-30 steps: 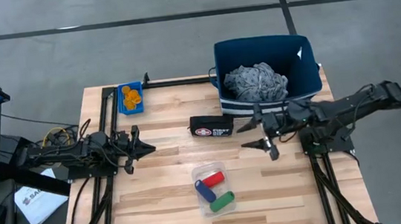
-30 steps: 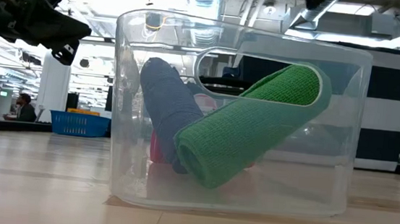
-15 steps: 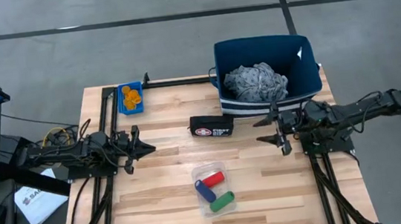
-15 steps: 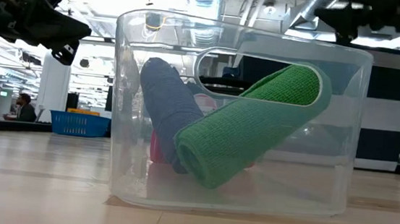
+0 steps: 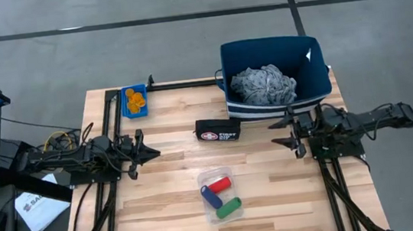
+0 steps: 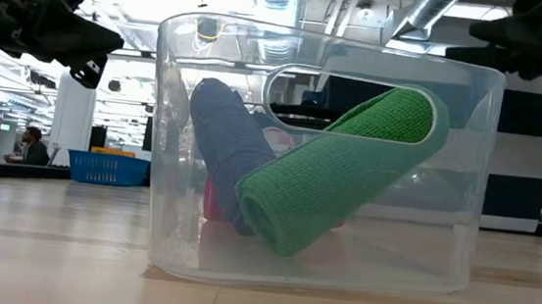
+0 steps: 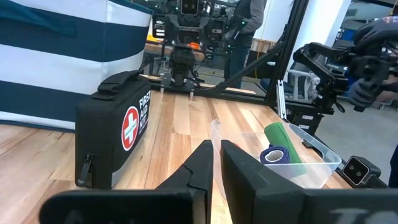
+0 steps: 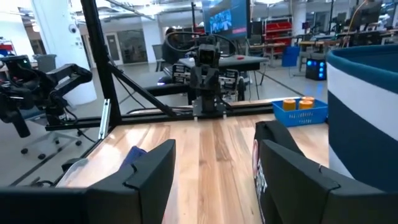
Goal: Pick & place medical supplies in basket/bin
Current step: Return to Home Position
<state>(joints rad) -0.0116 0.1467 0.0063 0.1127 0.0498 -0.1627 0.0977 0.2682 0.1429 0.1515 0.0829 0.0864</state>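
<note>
Here, both arms are stretching inward over the table from its side edges. The left gripper is hovering in from the left edge, about halfway along it, with its fingers pressed together on nothing; the left wrist view is showing only a thin slit between them. The right gripper is hanging in from the right edge, just in front of the navy bin, with its fingers spread well apart and holding nothing. The navy bin is standing at the far right corner, reaching out past the table's far edge, and the grey cloth is lying crumpled inside it. Orange pill bottles are sitting in a small blue tray at the far left corner. A black first-aid pouch is lying just beside the bin's near left corner, between the two grippers. Toward the middle of the near edge a clear tub is holding three rolls — the red roll farthest from that edge, the blue roll beside it, and the green roll nearest the edge. In the low view the blue and green ones are leaning against each other inside the tub.
</note>
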